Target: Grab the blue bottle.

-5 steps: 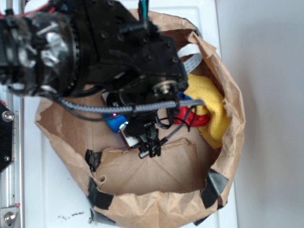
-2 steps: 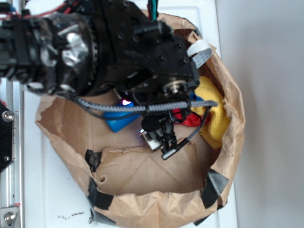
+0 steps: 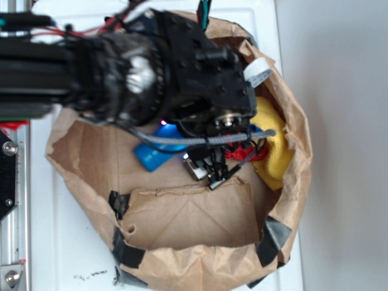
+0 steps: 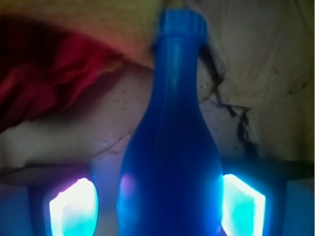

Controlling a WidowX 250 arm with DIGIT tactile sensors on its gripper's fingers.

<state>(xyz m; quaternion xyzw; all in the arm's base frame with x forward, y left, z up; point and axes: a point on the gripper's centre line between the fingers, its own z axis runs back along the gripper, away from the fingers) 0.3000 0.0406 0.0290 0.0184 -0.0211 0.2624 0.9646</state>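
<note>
The gripper (image 4: pixel 157 199) is spread, straddling the blue bottle (image 4: pixel 170 147); close squarely on its wide body, not the neck

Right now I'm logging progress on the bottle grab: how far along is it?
Done: the gripper has reached into the paper bag and straddles the blue bottle, one glowing fingertip on each side of its body. In hand: closing; a small gap shows on the left side, so the bottle does not look clamped. Left: squeeze shut and lift it clear of the red item and yellow cloth.
</note>
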